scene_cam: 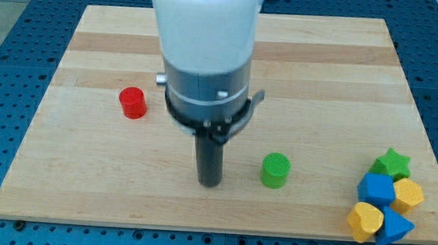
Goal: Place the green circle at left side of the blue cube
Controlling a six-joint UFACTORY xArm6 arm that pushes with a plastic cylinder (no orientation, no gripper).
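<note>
The green circle (pixel 275 170) is a short green cylinder lying on the wooden board, right of centre near the view's bottom. The blue cube (pixel 376 190) sits at the bottom right, packed in a cluster of blocks. My tip (pixel 209 183) rests on the board just to the left of the green circle, with a small gap between them. The blue cube is well to the right of the green circle. The arm's white and grey body hides the board's upper middle.
A red cylinder (pixel 133 103) stands at the left. Around the blue cube are a green star (pixel 392 162), a yellow block (pixel 409 196), a yellow heart-like block (pixel 364 221) and another blue block (pixel 395 227). The board's edge (pixel 196 227) runs along the bottom.
</note>
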